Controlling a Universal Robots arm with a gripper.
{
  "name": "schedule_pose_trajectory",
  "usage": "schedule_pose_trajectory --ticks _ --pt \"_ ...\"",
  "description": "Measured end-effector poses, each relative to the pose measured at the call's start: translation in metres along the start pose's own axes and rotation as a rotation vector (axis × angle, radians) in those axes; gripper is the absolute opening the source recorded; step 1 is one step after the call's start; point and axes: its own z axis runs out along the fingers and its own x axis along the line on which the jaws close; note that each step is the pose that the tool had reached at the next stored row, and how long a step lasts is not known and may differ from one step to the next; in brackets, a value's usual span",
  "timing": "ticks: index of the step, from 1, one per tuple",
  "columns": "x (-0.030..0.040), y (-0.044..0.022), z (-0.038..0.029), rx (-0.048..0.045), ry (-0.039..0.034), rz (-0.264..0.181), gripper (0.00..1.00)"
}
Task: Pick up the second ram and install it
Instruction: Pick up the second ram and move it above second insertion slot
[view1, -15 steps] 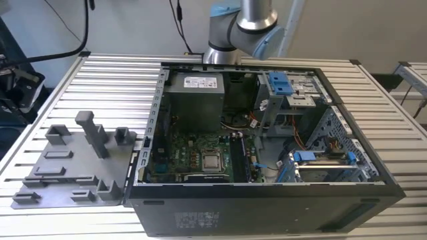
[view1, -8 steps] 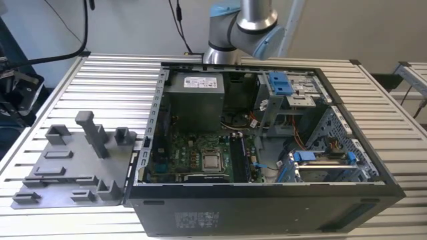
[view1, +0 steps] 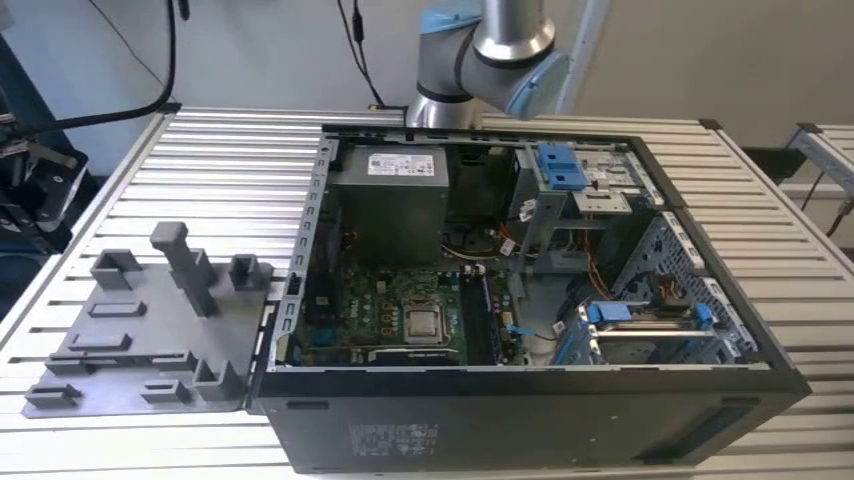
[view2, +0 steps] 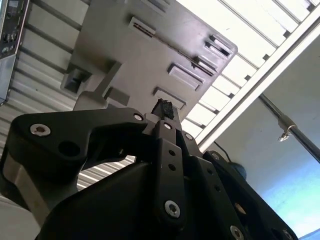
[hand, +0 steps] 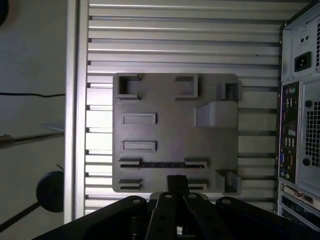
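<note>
Black gripper (hand: 176, 182), jaws closed together with nothing seen between them, hangs over the grey holder tray (hand: 170, 135) on the slatted bench (hand: 180, 40). In the first wrist view the second ram (hand: 162, 164) shows as a thin dark strip in a tray slot near the jaw tips. The open computer case (view1: 534, 420) sits just beside the tray.

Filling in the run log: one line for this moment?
gripper: shut, facing tray, apart | ram: seemingly in tray slot | case: open

The arm (view1: 497, 45) is silver-grey tubing with pale blue joint caps — its gripper (hand: 176, 181) is matte black linkage bars, dotted with round silver screw heads.
</note>
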Motion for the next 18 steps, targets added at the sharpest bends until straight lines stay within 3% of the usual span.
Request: schedule_pose_trajectory --ticks 9,18 --pt "0.0 0.0 0.0 -0.0002 0.0006 -0.009 0.11" --pt "0.0 0.0 0.0 -0.0028 0.01 -0.158 0.11"
